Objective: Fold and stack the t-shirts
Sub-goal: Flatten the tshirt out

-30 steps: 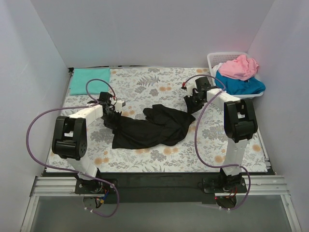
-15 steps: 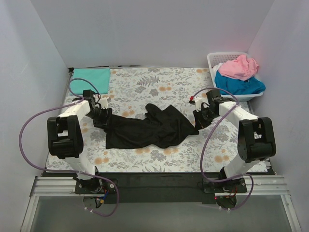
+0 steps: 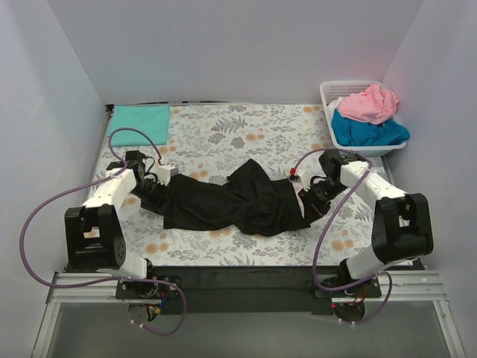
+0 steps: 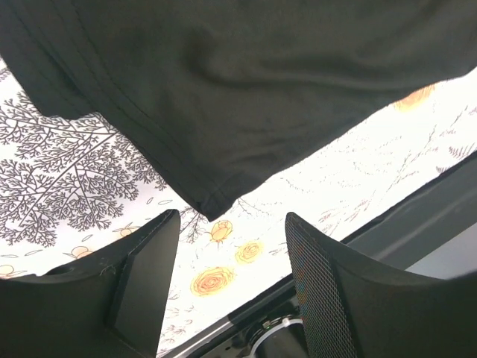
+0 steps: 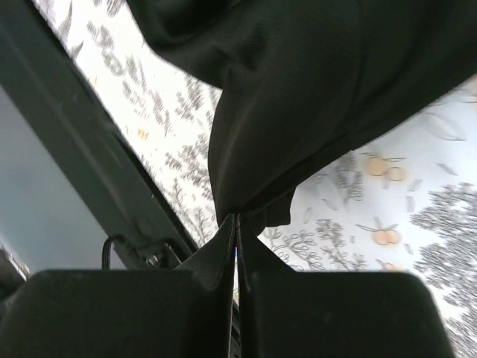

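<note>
I note: left gripper spread, black shirt corner just ahead of it. Right gripper pressed together, pinching the shirt's fold. Basket beyond right gripper holds pink shirt atop blue shirt.

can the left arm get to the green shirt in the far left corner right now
Probably yes. The left gripper is open and empty beside the black shirt, and only bare patterned cloth lies between it and the mint-green shirt, on its own side.
</note>
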